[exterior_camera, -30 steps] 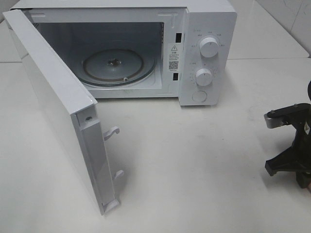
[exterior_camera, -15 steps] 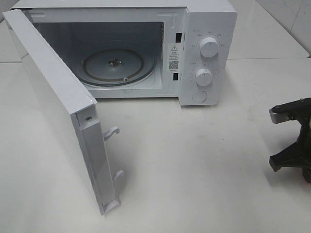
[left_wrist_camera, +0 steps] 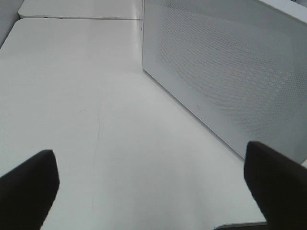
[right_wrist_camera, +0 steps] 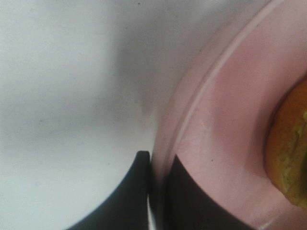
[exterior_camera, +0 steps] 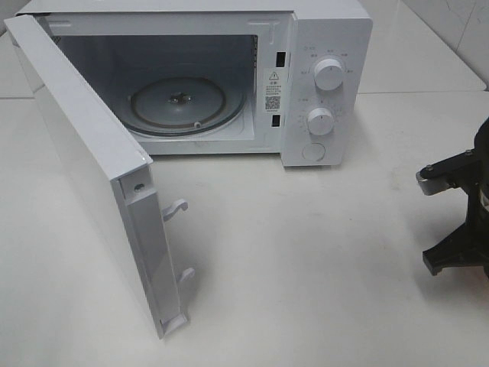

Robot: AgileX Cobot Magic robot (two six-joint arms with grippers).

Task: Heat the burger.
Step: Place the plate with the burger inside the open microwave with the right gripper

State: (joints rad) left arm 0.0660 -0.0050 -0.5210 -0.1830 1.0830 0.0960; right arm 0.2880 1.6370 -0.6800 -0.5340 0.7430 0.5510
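Surroundings: white microwave point(exterior_camera: 325, 84) on a white tabletop point(exterior_camera: 306, 260). Its door point(exterior_camera: 84, 153) is swung wide open. The cavity holds only the glass turntable point(exterior_camera: 183, 103). Two round knobs point(exterior_camera: 328, 74) sit on the control panel.

Right arm body point(exterior_camera: 458, 222) shows at the edge of the high view, well apart from the microwave, with bare tabletop between them.

Right gripper point(right_wrist_camera: 156, 165): jaws closed tight, pinching the rim of a pink plate point(right_wrist_camera: 225, 120). One dark finger point(right_wrist_camera: 132, 191) is on the outer side of the rim, the other on the plate's inner face. The rim runs straight through the narrow gap.

The burger point(right_wrist_camera: 288, 148) sits on the plate, further inward from the jaws. Only a sliver of its golden bun edge shows, and it is not touching the fingers.

Left gripper point(left_wrist_camera: 152, 187): jaws spread wide, holding nothing, over bare tabletop. The door's dotted mesh face stands ahead and off to one side of the jaws, apart from both fingertips point(left_wrist_camera: 29, 187).
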